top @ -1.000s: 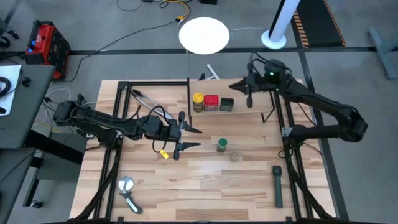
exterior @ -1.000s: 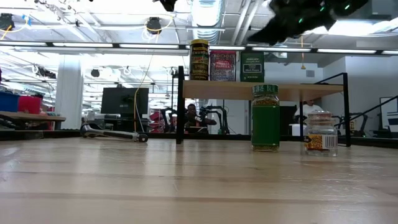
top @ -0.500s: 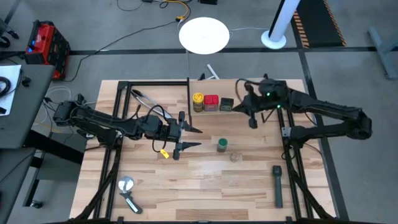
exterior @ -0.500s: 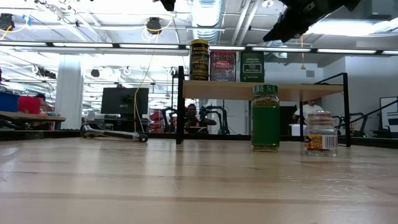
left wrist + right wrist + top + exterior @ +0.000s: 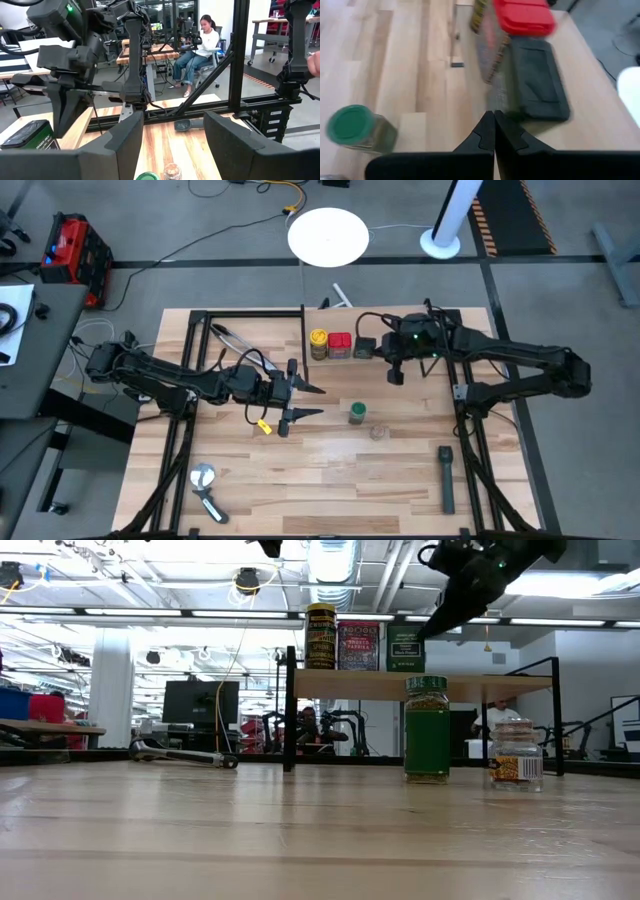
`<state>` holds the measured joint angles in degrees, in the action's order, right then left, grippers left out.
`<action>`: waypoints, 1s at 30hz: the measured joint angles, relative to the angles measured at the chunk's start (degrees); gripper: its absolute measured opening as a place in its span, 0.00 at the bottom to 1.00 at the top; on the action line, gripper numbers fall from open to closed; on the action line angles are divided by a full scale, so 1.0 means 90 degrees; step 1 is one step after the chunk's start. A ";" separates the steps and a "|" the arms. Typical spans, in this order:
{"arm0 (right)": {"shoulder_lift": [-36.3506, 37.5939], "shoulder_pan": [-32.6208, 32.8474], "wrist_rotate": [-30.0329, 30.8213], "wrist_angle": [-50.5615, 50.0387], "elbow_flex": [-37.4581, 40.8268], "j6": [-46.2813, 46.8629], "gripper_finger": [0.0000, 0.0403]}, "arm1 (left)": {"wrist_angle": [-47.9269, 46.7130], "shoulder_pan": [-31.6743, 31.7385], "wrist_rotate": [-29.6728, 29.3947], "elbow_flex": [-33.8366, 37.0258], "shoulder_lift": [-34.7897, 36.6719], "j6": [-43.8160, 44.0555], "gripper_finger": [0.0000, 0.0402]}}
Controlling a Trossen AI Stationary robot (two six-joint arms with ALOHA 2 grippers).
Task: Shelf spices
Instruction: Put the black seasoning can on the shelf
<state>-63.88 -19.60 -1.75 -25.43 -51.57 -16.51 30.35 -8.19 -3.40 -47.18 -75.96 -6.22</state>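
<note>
The shelf [image 5: 340, 322] holds the yellow jar [image 5: 318, 340], the red tin [image 5: 339, 343] and the dark grey tin [image 5: 364, 347] in a row at its left end. The green-lidded jar [image 5: 356, 413] and the small clear jar [image 5: 379, 432] stand on the table in front of it. My right gripper [image 5: 394, 376] is shut and hovers over the shelf, just right of the dark tin [image 5: 537, 85], pointing down. My left gripper [image 5: 312, 401] waits open, level, left of the green-lidded jar [image 5: 147, 176].
Metal tongs [image 5: 230, 340] lie far left beside the shelf's black upright [image 5: 303, 335]. A black bar tool [image 5: 446, 478] lies near right and a metal tool [image 5: 207, 490] near left. Black frame rails [image 5: 462, 395] run along both table sides. A person [image 5: 202, 42] sits beyond the table.
My right gripper has swung from the shelf's far right corner toward the table's near and left sides and come down, ending beside the dark tin. The spices have stayed put.
</note>
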 joint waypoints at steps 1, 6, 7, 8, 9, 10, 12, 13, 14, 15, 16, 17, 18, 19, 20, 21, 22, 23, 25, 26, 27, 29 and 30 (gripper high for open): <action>0.0002 -0.0017 0.0028 0.0000 0.0000 -0.0003 0.01 | 0.0000 0.0000 0.0000 0.0000 0.0000 0.0000 0.50; 0.0015 -0.0078 0.0043 -0.0008 0.0000 -0.0049 0.01 | 0.0000 0.0000 0.0000 0.0000 0.0002 0.0000 0.50; 0.0015 -0.0074 0.0040 -0.0018 0.0000 -0.0049 0.01 | -0.0002 0.0000 0.0000 0.0000 0.0000 0.0000 0.50; 0.0015 -0.0055 0.0040 -0.0032 0.0000 -0.0046 0.01 | -0.0003 0.0000 0.0000 0.0000 0.0000 0.0000 0.50; 0.0015 -0.0026 0.0040 -0.0045 0.0000 -0.0046 0.01 | 0.0000 0.0001 0.0000 0.0000 0.0000 0.0000 0.50; 0.0015 0.0005 0.0040 -0.0053 0.0000 -0.0046 0.01 | -0.0002 0.0000 0.0000 0.0000 0.0002 0.0000 0.50; 0.0043 0.0072 0.0040 -0.0079 0.0000 -0.0033 0.01 | -0.0002 0.0001 0.0000 0.0000 0.0001 0.0000 0.50; 0.0078 0.0101 0.0040 -0.0157 0.0000 -0.0008 0.01 | -0.0002 0.0000 0.0000 0.0000 0.0000 0.0001 0.50; 0.0132 0.0108 0.0035 -0.0268 0.0000 0.0017 0.01 | 0.0000 0.0002 0.0000 0.0000 0.0000 0.0002 0.50; 0.0204 0.0108 0.0034 -0.0400 0.0000 0.0070 0.01 | -0.0002 0.0002 0.0000 0.0000 0.0002 0.0003 0.50; 0.0286 0.0107 0.0053 -0.0564 0.0000 0.0165 0.01 | -0.0005 0.0002 0.0000 0.0000 0.0001 0.0011 0.50; 0.0368 0.0095 0.0144 -0.0730 0.0000 0.0272 0.01 | -0.0005 0.0002 0.0000 0.0000 0.0000 0.0012 0.50; 0.0453 0.0084 0.0301 -0.0862 0.0000 0.0361 0.01 | -0.0002 0.0000 0.0001 0.0000 0.0001 0.0014 0.50; 0.0526 0.0084 0.0472 -0.0942 0.0002 0.0430 0.01 | -0.0001 0.0001 0.0000 0.0000 0.0000 0.0018 0.50; 0.0580 0.0084 0.0659 -0.0967 0.0002 0.0476 0.01 | -0.0004 0.0002 0.0000 0.0000 0.0000 0.0020 0.50; 0.0625 0.0084 0.0827 -0.0956 0.0002 0.0490 0.01 | -0.0002 0.0000 0.0000 0.0000 0.0000 0.0022 0.50; 0.0652 0.0075 0.0964 -0.0923 0.0002 0.0480 0.01 | 0.0000 0.0000 0.0000 0.0000 0.0002 0.0024 0.50; 0.0658 0.0052 0.1048 -0.0873 0.0002 0.0451 0.01 | 0.0007 0.0001 0.0000 0.0000 0.0001 0.0024 0.50; 0.0634 -0.0024 0.1063 -0.0727 0.0002 0.0345 0.01 | 0.0032 0.0002 0.0000 0.0000 0.0001 0.0024 0.50; 0.0598 -0.0071 0.1060 -0.0650 0.0002 0.0305 0.01 | 0.0048 0.0000 0.0000 0.0000 0.0000 0.0024 0.50; 0.0547 -0.0112 0.1063 -0.0580 0.0002 0.0292 0.01 | 0.0068 0.0001 0.0000 0.0000 0.0000 0.0024 0.50; 0.0432 -0.0177 0.1063 -0.0535 0.0002 0.0246 0.01 | 0.0070 0.0000 0.0000 0.0000 0.0002 0.0024 0.50; 0.0374 -0.0192 0.1063 -0.0540 0.0002 0.0232 0.01 | 0.0066 0.0002 0.0000 0.0000 0.0000 0.0024 0.50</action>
<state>-60.51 -21.33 7.81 -30.29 -51.55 -14.43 30.94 -8.17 -3.40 -47.18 -75.96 -6.00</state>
